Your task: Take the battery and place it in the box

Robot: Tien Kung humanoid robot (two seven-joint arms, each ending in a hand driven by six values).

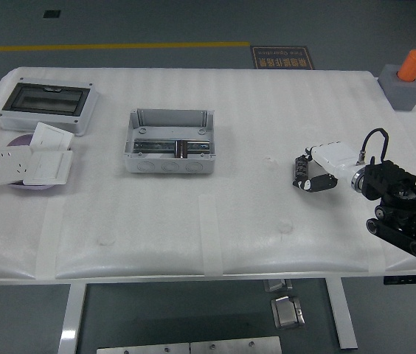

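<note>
Battery [299,171], dark cylinder, sits right of frame centre on the white counter [193,221], under the right hand [319,171], which enters from the right edge. The fingers [313,181] curl down around it, touching it; a firm grip cannot be confirmed since the hand covers most of it. The battery looks to be down on the counter surface, well apart from the box [170,140], an open grey enclosure centre-left with a metal rail inside. Upper left: grey case with a dark window [46,103]. Below it, white switch plates [27,162] stacked on a purple disc. Upper right corner: grey block with an orange cylinder [413,66] upright on top. Left arm not visible.
</note>
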